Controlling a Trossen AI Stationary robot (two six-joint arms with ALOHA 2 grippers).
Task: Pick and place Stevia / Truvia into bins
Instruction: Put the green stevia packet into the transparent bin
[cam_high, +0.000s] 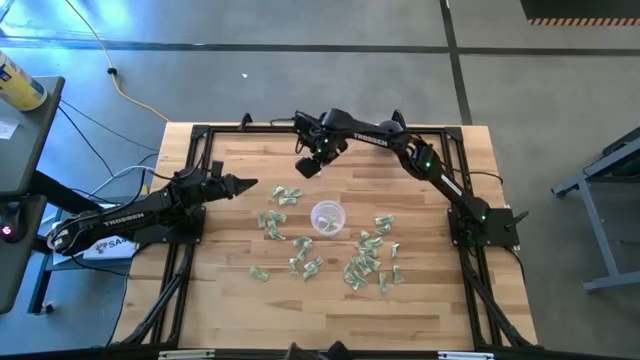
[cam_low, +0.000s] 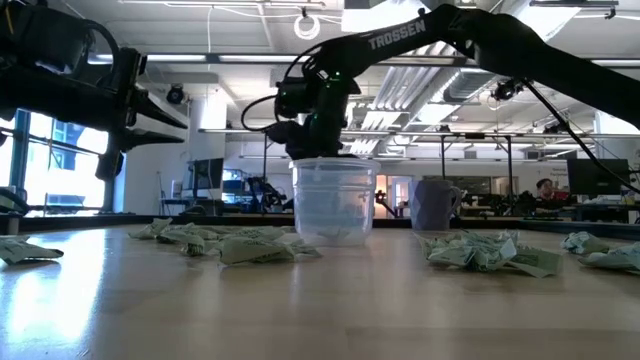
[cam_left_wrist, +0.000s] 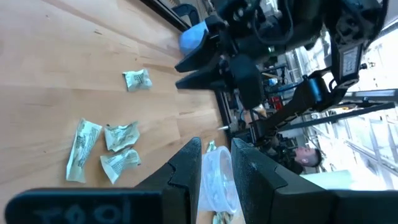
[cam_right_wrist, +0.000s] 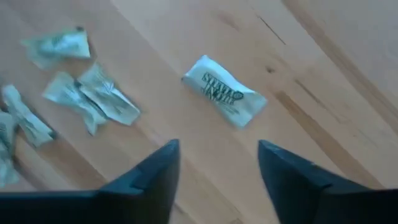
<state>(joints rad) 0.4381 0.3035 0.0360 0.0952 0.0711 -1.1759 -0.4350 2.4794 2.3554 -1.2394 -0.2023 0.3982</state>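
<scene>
The right gripper (cam_right_wrist: 217, 165), fingers apart and empty, hangs over a lone Stevia sachet (cam_right_wrist: 225, 91) lying slantwise just ahead of the gap (the left arm waits farther off)

our right gripper (cam_high: 309, 166) hangs near the table's far edge, arm reaching in from the right edge, fingers (cam_right_wrist: 155, 171) apart. our left gripper (cam_high: 246, 184) waits raised by the left edge, fingers (cam_left_wrist: 186, 163) slightly parted.
</scene>
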